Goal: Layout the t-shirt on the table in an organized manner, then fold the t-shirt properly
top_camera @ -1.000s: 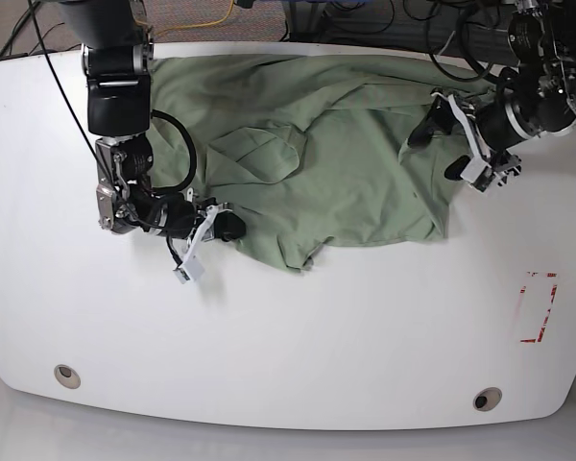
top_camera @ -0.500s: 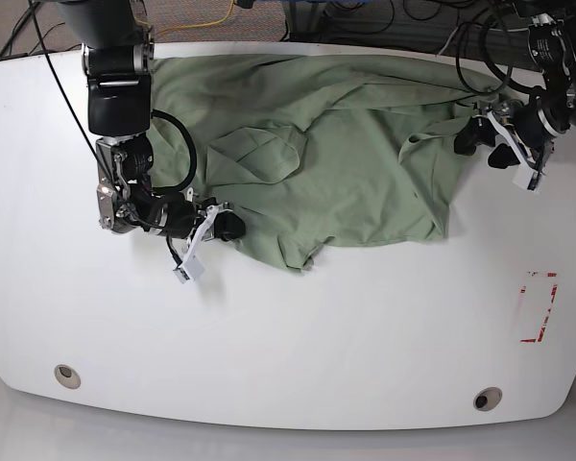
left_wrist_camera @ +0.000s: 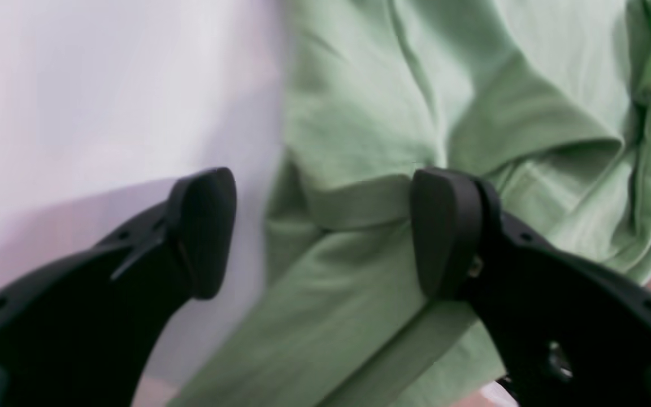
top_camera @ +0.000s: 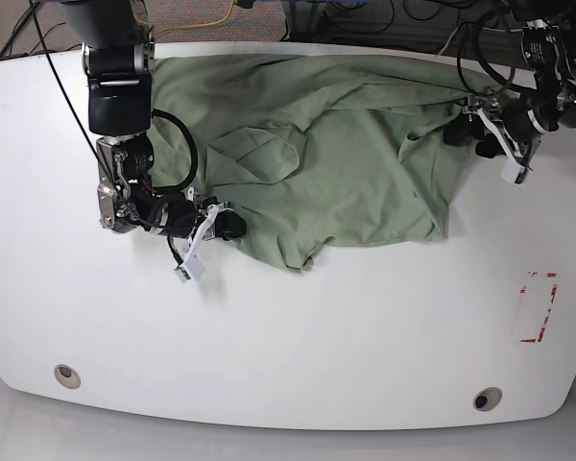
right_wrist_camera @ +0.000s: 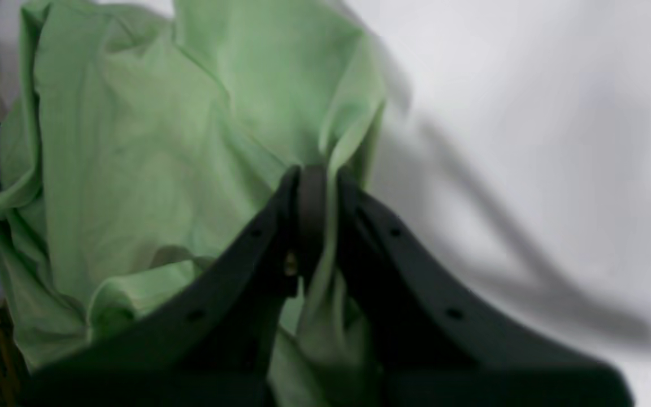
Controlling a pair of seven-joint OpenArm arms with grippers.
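The pale green t-shirt (top_camera: 346, 163) lies rumpled across the far half of the white table (top_camera: 317, 336), with folds and a flap near its middle. My right gripper (top_camera: 223, 227) is at the shirt's left lower edge, and in the right wrist view it (right_wrist_camera: 311, 209) is shut on a pinched fold of the green t-shirt (right_wrist_camera: 133, 141). My left gripper (top_camera: 466, 137) hovers at the shirt's right edge. In the left wrist view it (left_wrist_camera: 325, 232) is open, one finger over bare table and the other over the t-shirt (left_wrist_camera: 387, 85), with a hem band between them.
A red tape rectangle (top_camera: 538, 307) marks the table at the right. Two round grey grommets (top_camera: 67, 375) (top_camera: 487, 399) sit near the front edge. Cables and dark equipment lie beyond the table's far edge.
My left gripper swung right and off the shirt, then came back slightly to the shirt's right edge. The right arm and the shirt have stayed as they were.
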